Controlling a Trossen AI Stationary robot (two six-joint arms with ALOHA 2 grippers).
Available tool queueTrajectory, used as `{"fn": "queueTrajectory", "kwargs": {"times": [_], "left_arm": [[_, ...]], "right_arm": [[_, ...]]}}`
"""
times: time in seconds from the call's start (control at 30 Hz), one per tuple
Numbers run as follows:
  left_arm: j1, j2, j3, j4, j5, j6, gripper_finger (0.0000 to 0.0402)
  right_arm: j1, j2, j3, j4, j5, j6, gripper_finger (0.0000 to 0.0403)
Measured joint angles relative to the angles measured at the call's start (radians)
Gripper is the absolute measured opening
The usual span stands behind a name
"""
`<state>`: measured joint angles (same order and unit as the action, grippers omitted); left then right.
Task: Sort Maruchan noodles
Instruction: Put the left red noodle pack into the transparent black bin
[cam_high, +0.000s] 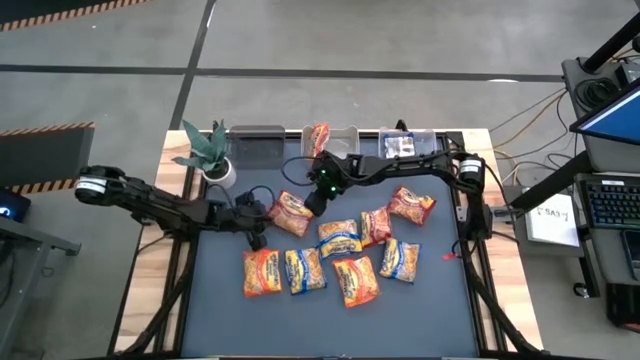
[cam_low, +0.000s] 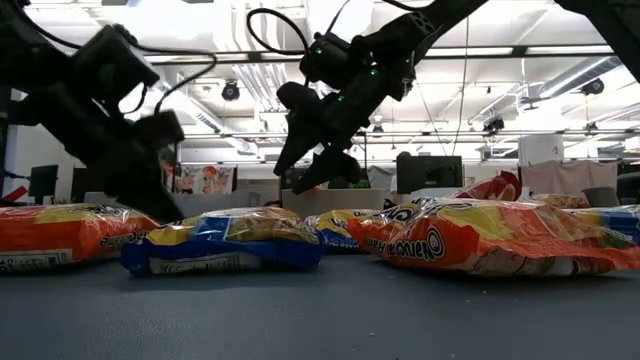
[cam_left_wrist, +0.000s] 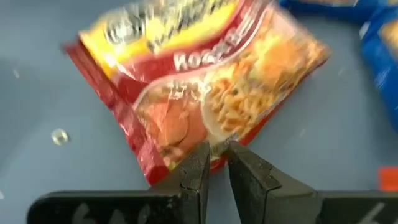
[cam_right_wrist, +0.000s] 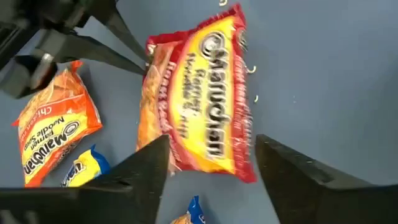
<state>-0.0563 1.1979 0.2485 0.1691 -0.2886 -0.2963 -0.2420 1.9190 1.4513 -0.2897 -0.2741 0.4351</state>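
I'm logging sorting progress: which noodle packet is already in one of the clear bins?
The dark red packet standing in the middle clear bin at the table's far edge. All other packets lie flat on the dark mat.

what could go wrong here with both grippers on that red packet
The left gripper is shut at the edge of the dark red packet without holding it, so the crinkly wrapper could slip away or tear when pushed. The right gripper hangs open right above the same packet; the two arms are close and could collide. Dragging the packet might also nudge the neighbouring blue-and-yellow packet.
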Motion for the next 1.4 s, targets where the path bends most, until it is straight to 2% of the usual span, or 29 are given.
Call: {"fn": "queueTrajectory", "kwargs": {"times": [0.23, 0.47, 0.57, 0.97, 1.27, 1.4], "left_arm": [[0.001, -0.069, 0.001, 0.041, -0.004, 0.03, 0.004], [0.001, -0.008, 0.001, 0.12, -0.016, 0.031, 0.004], [0.001, 0.04, 0.002, 0.179, -0.021, 0.031, 0.004], [0.0, 0.165, 0.0, 0.206, -0.077, -0.016, 0.004], [0.0, 0.247, -0.002, 0.204, -0.077, -0.048, 0.004], [0.0, 0.271, -0.005, 0.234, -0.073, -0.055, 0.004]], "right_arm": [[0.012, -0.005, -0.005, -0.11, -0.041, -0.026, 0.0302], [0.023, -0.026, -0.049, -0.116, -0.041, -0.034, 0.0324], [0.021, -0.026, -0.079, -0.052, -0.04, -0.02, 0.0325], [0.015, -0.018, -0.23, 0.343, -0.038, 0.156, 0.0325], [0.015, -0.018, -0.267, 0.395, 0.012, 0.174, 0.0325], [0.015, -0.017, -0.29, 0.473, 0.011, 0.177, 0.0325]]}}
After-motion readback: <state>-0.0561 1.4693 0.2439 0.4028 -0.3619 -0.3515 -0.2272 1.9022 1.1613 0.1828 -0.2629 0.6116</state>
